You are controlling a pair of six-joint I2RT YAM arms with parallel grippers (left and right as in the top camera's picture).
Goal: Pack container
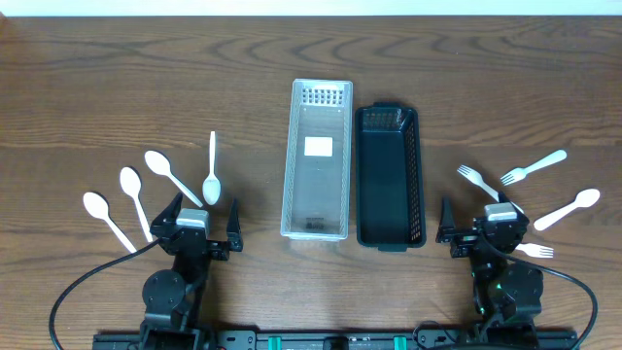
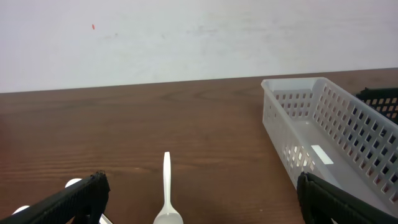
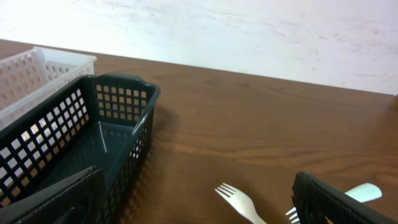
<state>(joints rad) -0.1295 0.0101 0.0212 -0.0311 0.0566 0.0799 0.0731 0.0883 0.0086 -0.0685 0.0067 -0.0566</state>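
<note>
A clear white basket [image 1: 318,160] and a black basket [image 1: 390,177] stand side by side mid-table, both empty. Several white spoons lie at the left: one [image 1: 212,167] upright near my left gripper, others [image 1: 171,176] [image 1: 135,200] [image 1: 107,220] further left. White forks [image 1: 476,180] [image 1: 533,167] [image 1: 534,251] and one spoon [image 1: 568,209] lie at the right. My left gripper [image 1: 204,228] is open and empty, with a spoon [image 2: 167,200] between its fingers' line of sight. My right gripper [image 1: 479,226] is open and empty, a fork [image 3: 241,201] ahead of it.
The white basket [image 2: 323,137] shows at the right of the left wrist view; the black basket [image 3: 93,134] shows at the left of the right wrist view. Bare wooden table lies between the baskets and each gripper. A white wall is behind.
</note>
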